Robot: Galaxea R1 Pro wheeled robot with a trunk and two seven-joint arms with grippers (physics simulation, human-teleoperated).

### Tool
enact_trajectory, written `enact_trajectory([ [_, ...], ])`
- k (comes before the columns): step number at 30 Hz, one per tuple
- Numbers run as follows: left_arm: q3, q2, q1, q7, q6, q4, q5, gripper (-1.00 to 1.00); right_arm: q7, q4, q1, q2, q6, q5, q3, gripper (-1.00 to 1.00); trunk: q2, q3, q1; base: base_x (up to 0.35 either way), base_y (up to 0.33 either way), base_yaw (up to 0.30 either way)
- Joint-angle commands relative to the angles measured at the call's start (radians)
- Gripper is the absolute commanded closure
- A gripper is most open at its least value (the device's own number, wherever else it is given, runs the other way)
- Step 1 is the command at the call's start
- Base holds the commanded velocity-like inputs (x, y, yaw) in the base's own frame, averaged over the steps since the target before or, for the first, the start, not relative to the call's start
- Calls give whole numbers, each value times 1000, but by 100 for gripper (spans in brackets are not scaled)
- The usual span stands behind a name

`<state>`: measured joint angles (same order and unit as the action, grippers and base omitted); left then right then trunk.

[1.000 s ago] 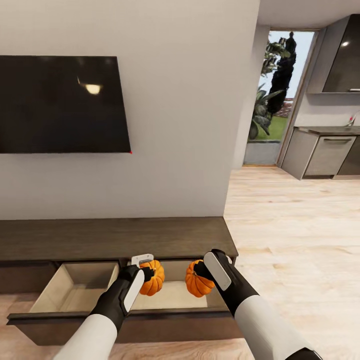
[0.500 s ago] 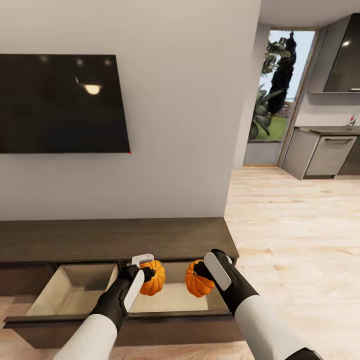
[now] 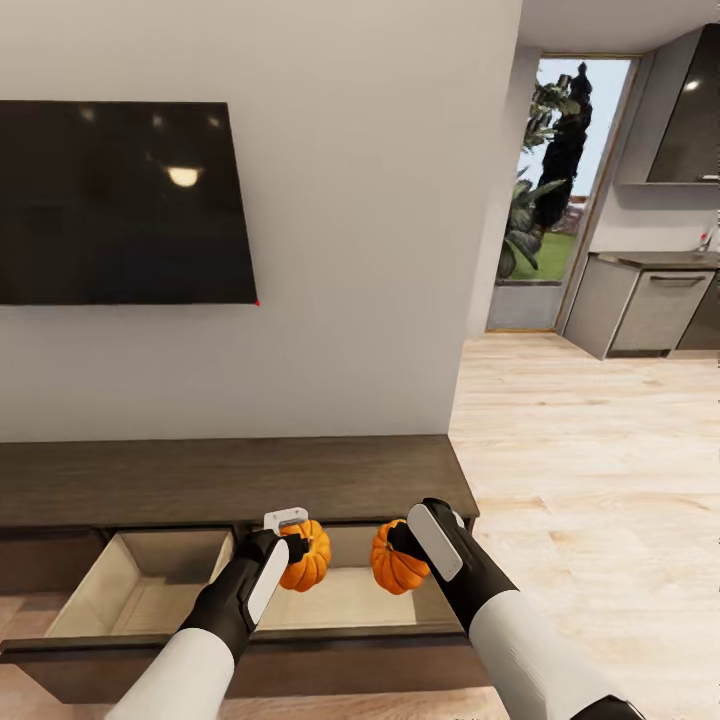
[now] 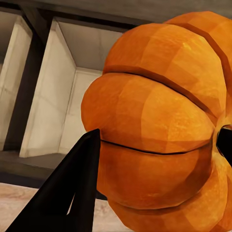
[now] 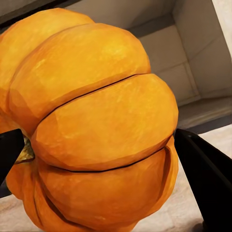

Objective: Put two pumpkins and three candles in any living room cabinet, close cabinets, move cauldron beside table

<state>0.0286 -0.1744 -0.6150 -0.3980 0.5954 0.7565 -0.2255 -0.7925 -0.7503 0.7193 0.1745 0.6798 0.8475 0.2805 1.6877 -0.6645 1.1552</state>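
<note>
Two pumpkins in play: left pincer (image 3: 291, 548) is gripping the left pumpkin (image 3: 306, 555), right pincer (image 3: 400, 541) is gripping the right pumpkin (image 3: 392, 562). Both are hanging over the cabinet's (image 3: 230, 478) open drawer (image 3: 150, 585).

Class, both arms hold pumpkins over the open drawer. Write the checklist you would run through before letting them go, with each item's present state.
1. Left pincer shut on the left pumpkin: ok.
2. Right pincer shut on the right pumpkin: ok.
3. Cabinet drawer pulled open below: ok.
4. Both pumpkins hang over the drawer's right compartment, inside its front edge: ok, judging from the head view.
5. That compartment's floor free of other things: ok where visible.
6. Height of drop small enough: cannot tell.
</note>
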Motion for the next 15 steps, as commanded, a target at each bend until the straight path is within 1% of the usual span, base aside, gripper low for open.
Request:
enact_trajectory([
  [1,1,0,0,-4,0,0,0,100,-4,1,0,0,0,-2,0,100,7,-3,4,0,0,-157],
  [4,1,0,0,-4,0,0,0,100,-4,0,0,0,1,-2,0,100,28,-11,15,0,0,-176],
  [6,1,0,0,-4,0,0,0,100,-4,0,0,0,1,-2,0,100,42,-17,23,0,0,-71],
  [15,1,0,0,-4,0,0,0,100,-4,0,0,0,1,-2,0,100,105,-45,58,0,0,-9],
])
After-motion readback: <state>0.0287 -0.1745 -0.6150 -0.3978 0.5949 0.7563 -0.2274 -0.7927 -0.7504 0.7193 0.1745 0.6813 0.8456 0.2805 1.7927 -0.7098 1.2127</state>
